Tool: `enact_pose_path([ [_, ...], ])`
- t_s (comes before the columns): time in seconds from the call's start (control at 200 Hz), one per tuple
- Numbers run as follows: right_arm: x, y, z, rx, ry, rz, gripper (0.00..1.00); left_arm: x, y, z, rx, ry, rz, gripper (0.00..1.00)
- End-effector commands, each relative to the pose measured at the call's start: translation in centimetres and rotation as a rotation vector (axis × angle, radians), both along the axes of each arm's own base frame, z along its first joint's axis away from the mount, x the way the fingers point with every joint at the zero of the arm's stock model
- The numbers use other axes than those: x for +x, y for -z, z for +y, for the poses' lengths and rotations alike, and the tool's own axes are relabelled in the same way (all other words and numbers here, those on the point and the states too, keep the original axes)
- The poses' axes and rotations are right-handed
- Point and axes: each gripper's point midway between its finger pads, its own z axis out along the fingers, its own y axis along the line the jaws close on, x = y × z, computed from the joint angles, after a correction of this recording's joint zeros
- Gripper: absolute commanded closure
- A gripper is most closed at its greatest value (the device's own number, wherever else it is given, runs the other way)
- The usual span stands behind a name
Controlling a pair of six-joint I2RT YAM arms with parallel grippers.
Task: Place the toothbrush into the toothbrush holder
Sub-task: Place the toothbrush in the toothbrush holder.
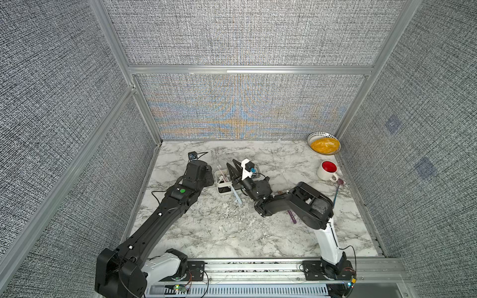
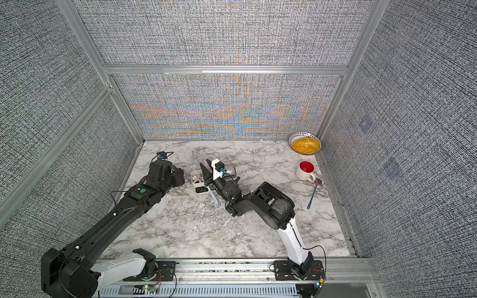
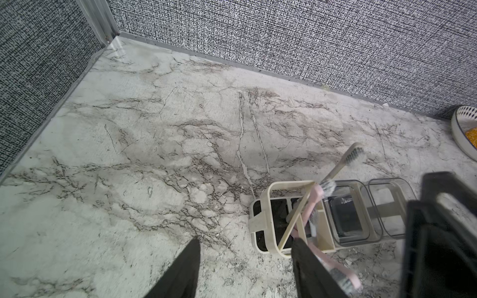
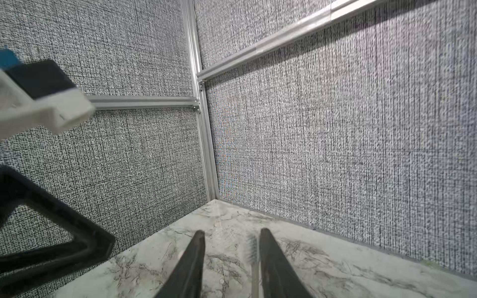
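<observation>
The white toothbrush holder (image 1: 219, 183) (image 3: 259, 222) stands mid-table, with a beige brush (image 3: 353, 156) and a pink brush (image 3: 316, 198) leaning in its end section. My right gripper (image 1: 231, 164) (image 4: 232, 232) hangs open above the holder, tilted upward. A pale toothbrush (image 4: 252, 249) rests against one of its fingers, clear of the other. In both top views a pale blue toothbrush (image 1: 236, 195) (image 2: 213, 198) slants from under that gripper to the table in front of the holder. My left gripper (image 3: 246, 241) is open and empty, one finger overlapping the holder's near corner.
A white mug (image 1: 327, 170) with a red inside and a patterned bowl (image 1: 324, 143) of yellow food stand at the back right. A blue-handled spoon (image 1: 336, 192) lies near the mug. A purple stick (image 1: 291, 216) lies partly under the right arm. Walls enclose the table's other three sides.
</observation>
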Motion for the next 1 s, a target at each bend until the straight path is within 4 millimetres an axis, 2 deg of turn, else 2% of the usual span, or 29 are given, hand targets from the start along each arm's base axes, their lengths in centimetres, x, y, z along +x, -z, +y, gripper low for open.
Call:
enact_pose_path([
  [0.0,-1.6,-1.0,-0.8,-0.068,-0.021,0.021,0.53,0.2,-0.2,0.0,-0.007,-0.003,-0.010,0.41],
  [0.14,-3.8,-0.2,-2.5,-0.192,-0.057,0.139,0.49,0.2,-0.1,-0.1,-0.014,-0.002,-0.008,0.41],
  [0.165,-4.5,1.2,-3.0,-0.234,-0.069,0.182,0.49,0.2,-0.1,-0.1,-0.016,-0.001,-0.009,0.41],
  [0.32,-8.3,5.1,-4.7,-0.363,-0.121,0.325,0.49,0.0,0.0,-0.1,-0.020,-0.003,-0.005,0.41],
  [0.49,-10.8,9.8,-5.5,-0.437,-0.183,0.493,0.49,0.0,0.1,-0.4,-0.039,-0.002,0.003,0.41],
  [0.711,-11.9,15.5,-4.2,-0.526,-0.233,0.611,0.57,-0.1,-0.2,-0.6,-0.047,0.009,0.022,0.41],
  [0.996,-11.3,19.7,-3.5,-0.584,-0.222,0.670,0.59,-0.1,0.0,0.0,-0.035,-0.024,0.023,0.39],
])
